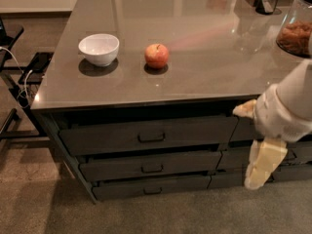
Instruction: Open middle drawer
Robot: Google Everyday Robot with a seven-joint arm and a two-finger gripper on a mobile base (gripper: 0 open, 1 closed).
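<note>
**gripper hanging off to the right of the middle drawer**

closest to the camera, the gripper (263, 164) hangs low on the right, pointing down toward the carpet in front of the narrower drawers (234, 157). honestly can't tell if it's open or closed. the pale arm (287, 106) above it runs off the right edge and hides a good part of those drawers. the middle drawer (122, 167) is well off to the gripper's left, second in the wide stack, and looks shut. its little black handle (152, 168) is roughly level with the gripper, nothing touching it. further back on the grey countertop (195, 72), a white bowl (99, 48) and a red apple (156, 55) sit near each other. far right there's a jar (295, 33) cut off by the frame.
</note>
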